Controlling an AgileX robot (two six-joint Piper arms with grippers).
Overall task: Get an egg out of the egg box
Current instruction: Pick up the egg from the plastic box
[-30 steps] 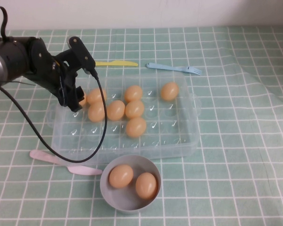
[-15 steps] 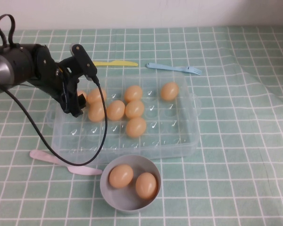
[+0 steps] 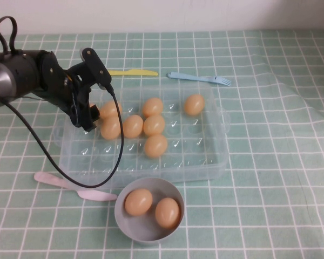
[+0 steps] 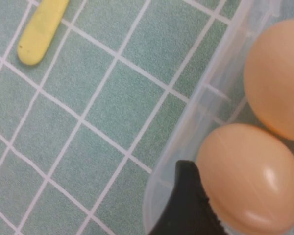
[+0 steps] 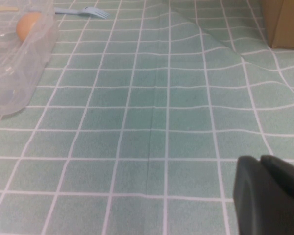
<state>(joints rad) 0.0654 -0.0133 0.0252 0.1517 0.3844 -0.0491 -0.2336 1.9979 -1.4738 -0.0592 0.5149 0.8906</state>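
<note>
The left gripper [image 3: 88,115] is open around the egg [image 4: 245,178] at the egg box's [image 3: 220,162] left rim, one finger [image 4: 186,205] against its shell, best raised straight and gently; the right gripper [image 5: 269,196], fingers together, rests off to the side.

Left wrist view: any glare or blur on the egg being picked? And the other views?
Left wrist view: egg by the left gripper fingertip shows a small highlight, edges soft. High view: even light, specks of glare on egg box dimples, soft shadows. Right wrist view: right gripper is a dark blur low in frame, cloth sharp.
</note>
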